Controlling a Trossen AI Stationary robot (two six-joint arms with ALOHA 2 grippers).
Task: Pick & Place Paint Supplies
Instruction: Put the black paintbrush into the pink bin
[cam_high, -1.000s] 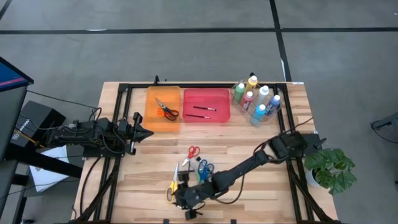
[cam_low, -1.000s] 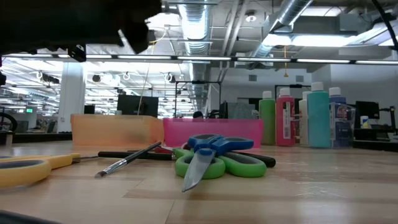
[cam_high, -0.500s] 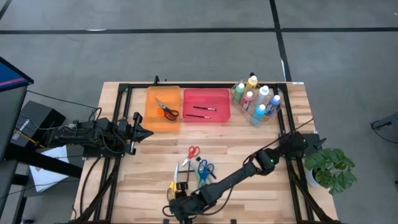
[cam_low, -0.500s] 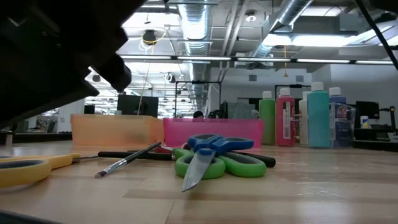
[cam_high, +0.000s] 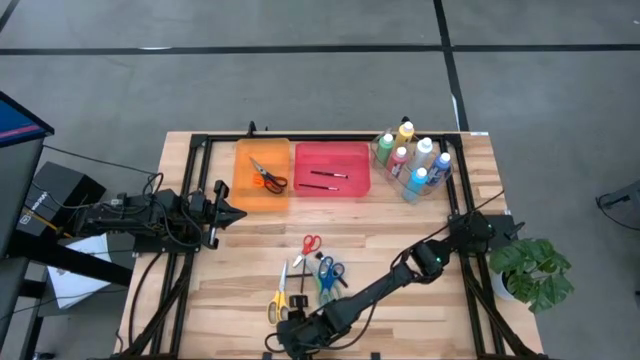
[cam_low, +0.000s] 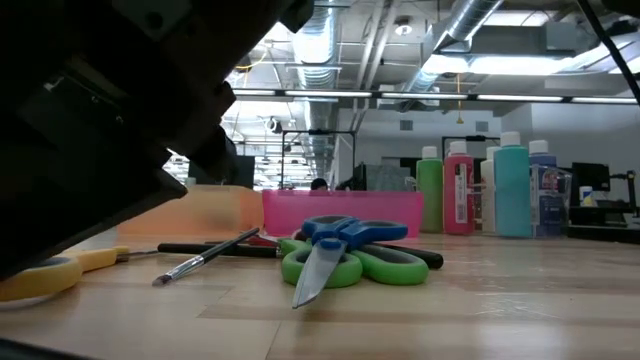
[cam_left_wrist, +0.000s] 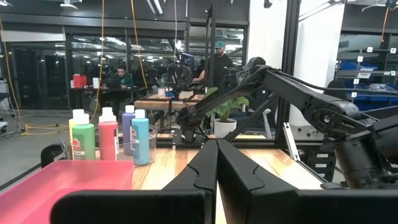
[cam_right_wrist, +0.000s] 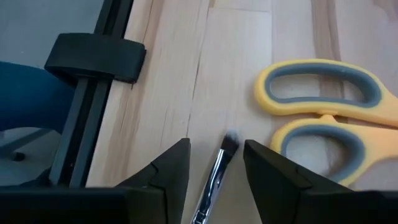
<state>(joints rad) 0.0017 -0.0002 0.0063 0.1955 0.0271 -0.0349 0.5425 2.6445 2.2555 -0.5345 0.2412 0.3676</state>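
— Where did we stand with the paint supplies at that point?

— We judged it partly done. A thin brush (cam_right_wrist: 219, 163) lay on the surface (cam_high: 240, 260) near its front edge, just beside the yellow scissors (cam_right_wrist: 323, 118), and the right hand (cam_right_wrist: 216, 148) was low over it, fingers spread to either side and not pinching it yet.

— And what was already sorted?

— We saw orange scissors (cam_high: 267, 177) in the orange tray (cam_high: 240, 165), and two brushes (cam_high: 322, 180) in the pink tray (cam_high: 350, 160). The squeeze bottles (cam_high: 410, 160) stood grouped at the far right corner, which we took as finished.

— What did we count?

— Five scissors in all: the one in its tray, plus four loose mid-surface, namely the yellow pair, red (cam_high: 311, 243), blue (cam_high: 328, 268) and green (cam_low: 350, 265). From above we made out six bottles: green, yellow, pink, white and two blue. For brushes, we counted two in the tray and at least two loose; we could not tell the exact number.

— So what remained?

— As we read it, the four loose scissors and the loose brushes.

— And the other arm?

— We saw the left hand (cam_high: 238, 212) waiting at the left side near the orange tray, fingers pressed together and holding nothing.
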